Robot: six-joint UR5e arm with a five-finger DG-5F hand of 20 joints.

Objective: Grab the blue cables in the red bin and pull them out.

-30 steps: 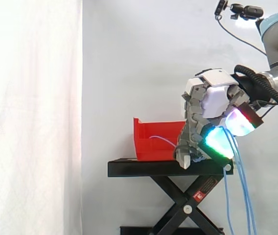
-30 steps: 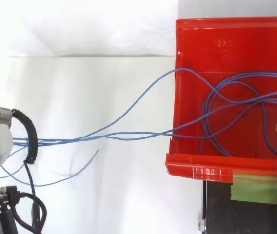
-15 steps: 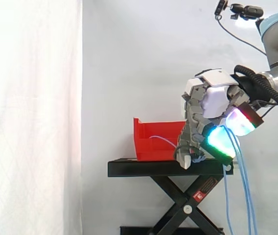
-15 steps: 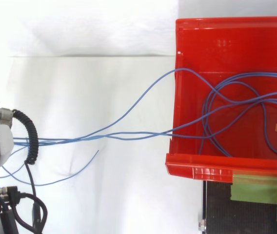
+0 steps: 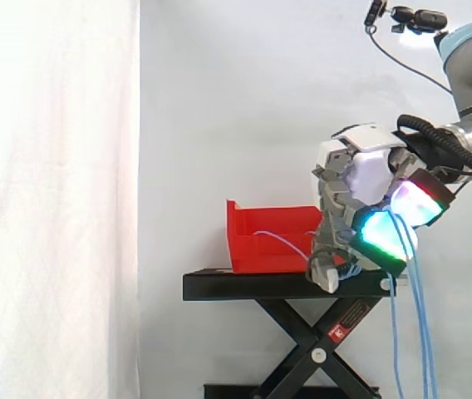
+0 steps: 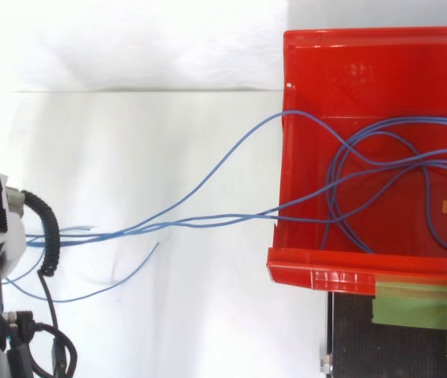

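Before the white curtain [image 5: 53,208], on a black stand [image 5: 244,285], a red bin [image 5: 265,249] with the hand [image 5: 361,170] at its open end.
Curled fingers [image 5: 331,245] are closed round a bundle of blue cables [image 6: 208,220]; these run out over the bin's low wall to the hand, their ends hanging below it, while several loops lie inside the bin.

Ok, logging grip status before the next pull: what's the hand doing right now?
The hand: closed, fingers curled round the blue cables.
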